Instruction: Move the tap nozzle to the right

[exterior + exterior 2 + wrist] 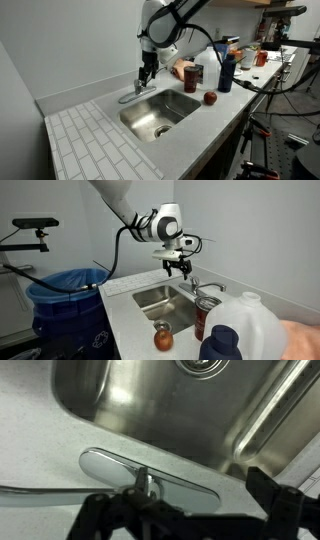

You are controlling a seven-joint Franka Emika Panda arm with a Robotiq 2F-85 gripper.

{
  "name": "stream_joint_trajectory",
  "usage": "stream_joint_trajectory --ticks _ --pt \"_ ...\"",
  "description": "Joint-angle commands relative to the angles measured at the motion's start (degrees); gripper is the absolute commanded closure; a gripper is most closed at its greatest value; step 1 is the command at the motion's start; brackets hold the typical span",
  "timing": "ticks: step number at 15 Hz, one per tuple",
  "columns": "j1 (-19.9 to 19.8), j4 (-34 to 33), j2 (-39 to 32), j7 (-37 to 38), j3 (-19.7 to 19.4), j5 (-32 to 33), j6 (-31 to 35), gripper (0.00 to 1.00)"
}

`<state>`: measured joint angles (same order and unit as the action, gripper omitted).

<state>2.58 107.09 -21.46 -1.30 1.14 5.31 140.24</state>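
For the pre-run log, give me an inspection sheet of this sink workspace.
Surface: white counter with steel sink.
Job's things: tap behind the sink, not gripped.
Clutter: apple, red tumbler, jug, blue bottle.
Grippers: gripper open, just above the tap.
Cables: cable along the arm; black cables off the counter's end.
Surroundings: blue bin beside the counter.

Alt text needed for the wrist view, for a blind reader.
The open tool hovers over the chrome tap base plate on a white counter. The slim tap nozzle runs left along the counter; the steel sink basin fills the top.
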Motion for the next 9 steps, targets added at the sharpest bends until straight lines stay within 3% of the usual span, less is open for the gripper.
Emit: stream_joint_trajectory --ticks 1,9 --pt "0.7 4.1 5.8 2.8 -1.9 3.0 -2.7 0.0" --pt "-0.6 14.0 18.1 0.5 -1.1 1.1 -3.3 0.0"
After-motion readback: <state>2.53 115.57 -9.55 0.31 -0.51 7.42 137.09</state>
